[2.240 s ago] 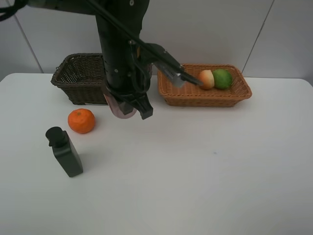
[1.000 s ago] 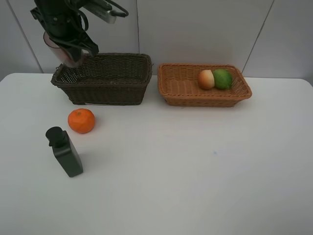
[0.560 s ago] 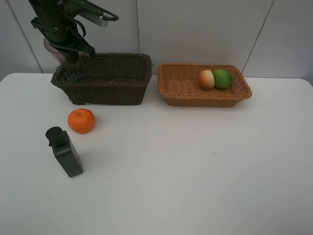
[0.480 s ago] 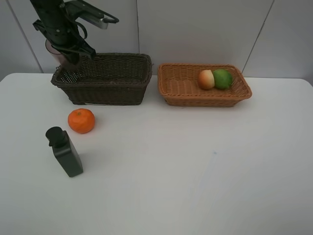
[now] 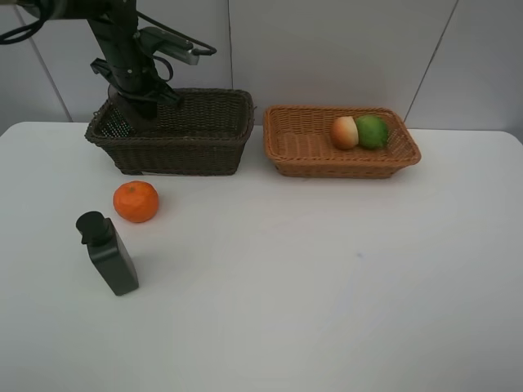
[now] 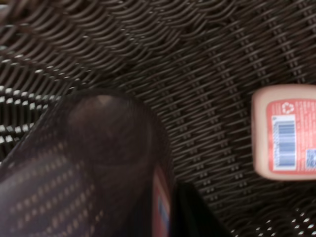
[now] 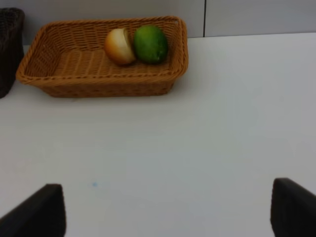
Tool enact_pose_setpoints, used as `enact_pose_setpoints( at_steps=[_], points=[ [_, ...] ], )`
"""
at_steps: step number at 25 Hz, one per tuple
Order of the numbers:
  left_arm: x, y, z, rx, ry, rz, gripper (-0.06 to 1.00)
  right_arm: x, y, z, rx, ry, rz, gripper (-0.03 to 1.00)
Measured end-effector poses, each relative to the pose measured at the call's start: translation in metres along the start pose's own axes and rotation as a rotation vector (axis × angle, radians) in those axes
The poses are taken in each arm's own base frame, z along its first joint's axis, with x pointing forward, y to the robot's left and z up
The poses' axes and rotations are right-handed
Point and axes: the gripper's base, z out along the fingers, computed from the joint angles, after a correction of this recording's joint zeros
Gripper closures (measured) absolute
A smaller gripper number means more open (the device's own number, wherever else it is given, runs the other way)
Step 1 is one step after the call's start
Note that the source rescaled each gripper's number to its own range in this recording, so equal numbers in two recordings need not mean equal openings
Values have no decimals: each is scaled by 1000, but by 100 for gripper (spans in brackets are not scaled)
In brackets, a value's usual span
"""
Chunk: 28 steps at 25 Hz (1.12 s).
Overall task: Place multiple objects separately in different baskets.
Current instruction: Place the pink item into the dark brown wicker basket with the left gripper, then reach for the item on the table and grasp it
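Note:
My left gripper (image 5: 140,113) reaches down into the dark brown basket (image 5: 204,151) at its left end, shut on the translucent mauve cup (image 6: 98,163). One dark finger (image 6: 197,217) shows beside the cup's wall. The pink bottle (image 6: 284,133) lies on that basket's floor close by. The peach (image 5: 344,131) and green fruit (image 5: 373,131) sit together in the light tan basket (image 5: 310,159). On the table stand the mandarin (image 5: 136,201) and the black pump bottle (image 5: 108,253). My right gripper (image 7: 165,210) hangs open over bare table, out of the high view.
A white table carries everything, with a grey panelled wall behind the baskets. The two baskets stand side by side with a narrow gap. In the right wrist view the tan basket (image 7: 98,84) lies ahead of the fingers, with the dark basket's corner (image 7: 10,49) beside it.
My left arm has swung left with the cup, from over the table in front of the dark basket into the basket. Nothing else has moved.

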Motion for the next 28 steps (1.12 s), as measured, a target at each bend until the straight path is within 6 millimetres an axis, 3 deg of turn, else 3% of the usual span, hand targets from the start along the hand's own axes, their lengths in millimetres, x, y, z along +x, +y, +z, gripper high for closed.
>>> enact_pose_setpoints(
  at_steps=[10,11,13,16,18,21,28],
  points=[
    [-1,-5,10,35,-9,-12,91,0,0,0,0,0,0,7],
    [-1,-5,10,39,-8,-10,84,0,0,0,0,0,0,7],
    [-2,-6,11,42,-10,-3,61,0,0,0,0,0,0,7],
    [-4,-5,10,36,-40,2,16,0,0,0,0,0,0,7],
    [-5,-5,10,31,-44,5,1,0,0,0,1,0,0,7],
    [-5,-4,10,29,-44,7,-4,0,0,0,1,0,0,7],
    [-7,-4,8,27,-48,6,-5,0,0,0,1,0,0,7]
  ],
)
